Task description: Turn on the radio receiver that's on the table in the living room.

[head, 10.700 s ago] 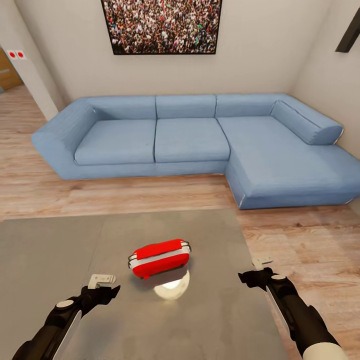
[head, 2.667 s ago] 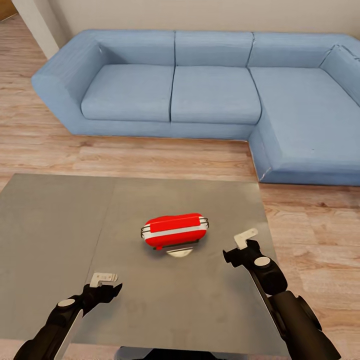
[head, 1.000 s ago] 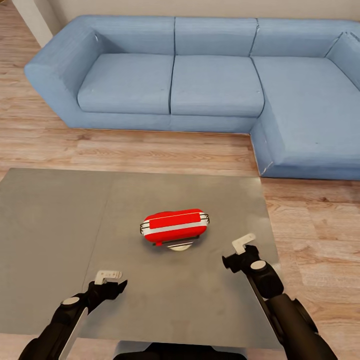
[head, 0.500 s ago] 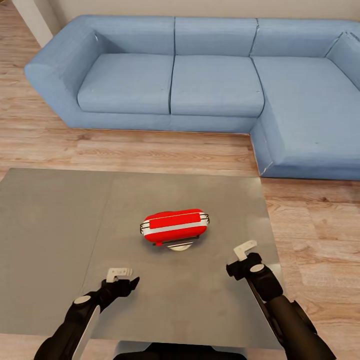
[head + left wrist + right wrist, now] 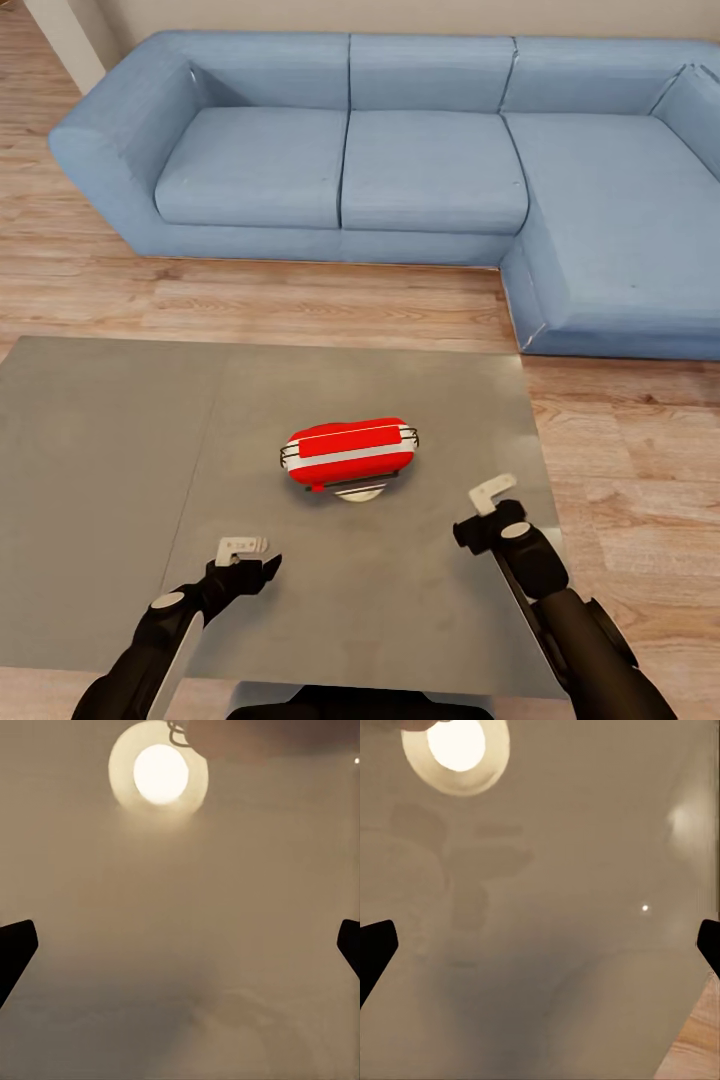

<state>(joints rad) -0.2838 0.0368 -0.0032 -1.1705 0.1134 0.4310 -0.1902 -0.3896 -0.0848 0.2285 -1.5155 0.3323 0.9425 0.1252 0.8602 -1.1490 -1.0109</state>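
The bright-red radio receiver point(image 5: 350, 452) with its white band and thin wire handle lies near the middle of the glossy grey table point(image 5: 110, 450). My left gripper point(image 5: 255, 562) hovers over the table's near side, short of the radio and to its left, and stands open. Over the table near its right edge my right gripper point(image 5: 480, 515) is also open, short of the radio and to its right. In both wrist views the dark fingertips point(image 5: 15, 949) point(image 5: 375, 945) sit far apart over the reflective top, with nothing between them.
A blue L-shaped sofa point(image 5: 430, 170) stands beyond the table across a strip of light wood floor point(image 5: 300, 300). A round lamp reflection point(image 5: 159, 772) point(image 5: 456, 746) glows on the table top. The table's right edge point(image 5: 535, 470) runs close to my right arm.
Over the last second my left arm has moved forward and to the right, closer to the radio. The right gripper has shifted only slightly. The radio has not moved.
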